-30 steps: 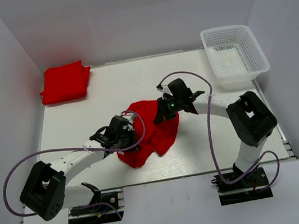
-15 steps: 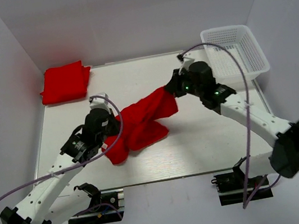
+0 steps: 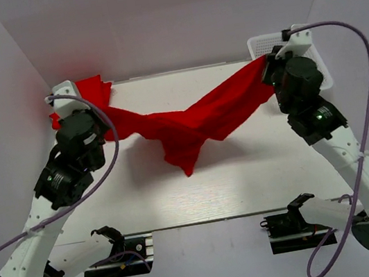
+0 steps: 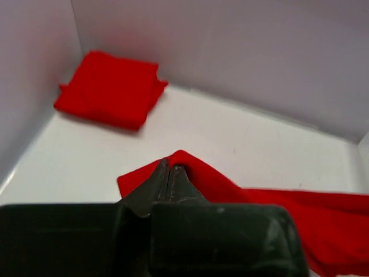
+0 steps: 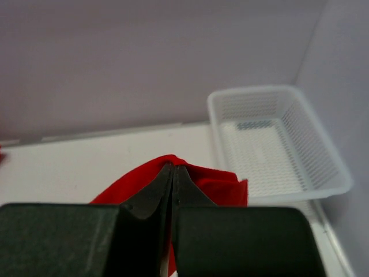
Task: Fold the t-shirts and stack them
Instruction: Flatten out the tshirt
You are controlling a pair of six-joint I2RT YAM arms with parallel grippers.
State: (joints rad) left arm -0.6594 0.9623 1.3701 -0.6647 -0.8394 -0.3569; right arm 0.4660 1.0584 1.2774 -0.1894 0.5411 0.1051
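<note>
Basket (image 5: pixel 288 191) stands beyond right gripper (image 5: pixel 173 167), seemingly apart from pinched t-shirt (image 3: pixel 190 127).

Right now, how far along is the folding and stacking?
Done: one folded t-shirt lies at the far left corner. In hand: a second t-shirt, stretched between the left gripper and right gripper, both shut on it. Left: folding it and stacking it on the first.

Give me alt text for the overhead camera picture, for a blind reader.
Two robot arms hold a red t-shirt stretched between them over a white table, the left gripper and right gripper each pinching one end, its middle sagging. A folded red t-shirt lies far left, a white mesh basket far right.
</note>
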